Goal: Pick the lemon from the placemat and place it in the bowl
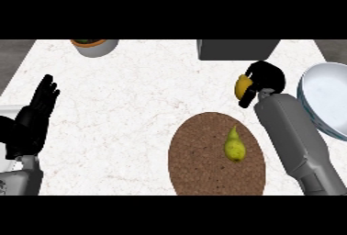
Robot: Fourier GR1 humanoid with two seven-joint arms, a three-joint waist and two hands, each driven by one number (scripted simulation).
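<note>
My right hand (265, 79) is lifted above the counter, right of centre, with its fingers curled round the yellow lemon (242, 87), which shows at the hand's left side. The brown round placemat (203, 160) lies below it, near the counter's front. A yellow-green pear (234, 146) rests on the mat. The pale blue bowl (322, 94) sits at the right edge, just right of my right hand and forearm. My left hand (34, 117) stays open at the left edge, fingers up.
A dark grey box (237, 49) stands at the back, just beyond my right hand. A grey pot with an orange rim (95, 46) sits at the back left. A white object (8, 112) shows at the left edge behind my left hand.
</note>
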